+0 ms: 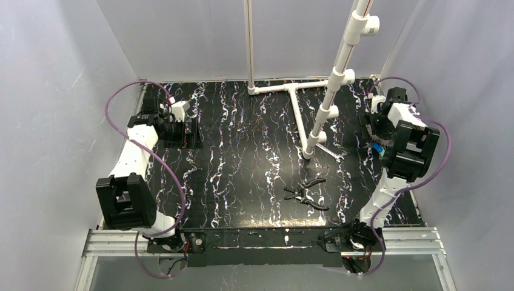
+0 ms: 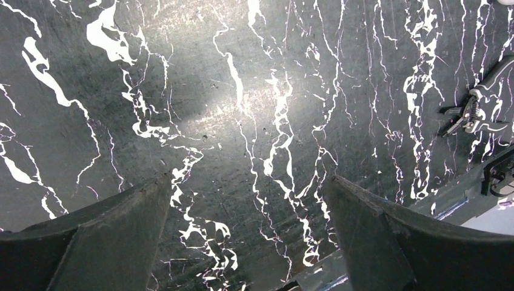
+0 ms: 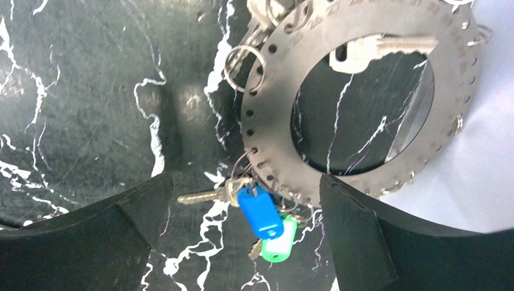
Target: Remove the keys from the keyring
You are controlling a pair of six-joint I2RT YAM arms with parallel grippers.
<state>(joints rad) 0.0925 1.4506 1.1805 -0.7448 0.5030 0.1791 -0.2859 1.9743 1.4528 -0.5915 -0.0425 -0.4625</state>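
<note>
Holding the right gripper (image 3: 243, 182) spread wide, gripping nothing, hanging just above the keys (image 3: 260, 212). Framing the bunch between two dark fingers (image 3: 103, 236). Showing a blue head uppermost, a green head (image 3: 279, 245) peeking out just below it, and a plain silver key (image 3: 203, 195) pointing toward the left-hand finger. Revealing the thin keyring (image 3: 294, 209) only in part, tucked beside the blue head and close against the rim of a broad perforated metal disc (image 3: 276, 121). Carrying another silver key (image 3: 382, 48) across the disc's central hole and a small split ring (image 3: 244, 60) at its upper-left rim. Sitting hard against the right edge of the table (image 1: 242, 170), with a pale wall (image 3: 485, 182) crowding the disc's far side. Leaving marbled surface open only toward the left-hand finger.

Holding the left gripper (image 2: 250, 179) equally wide, with nothing between its fingers, over bare marble near the table's left edge. Leaving open surface ahead and to either side. Showing black-handled pliers (image 2: 473, 112) off to the right in the left wrist view, near the aluminium front rail (image 2: 448, 200) and well apart from both grippers. Standing at the back centre, a white pipe frame (image 1: 291, 91), narrowing the room between the middle of the table and the right arm.
</note>
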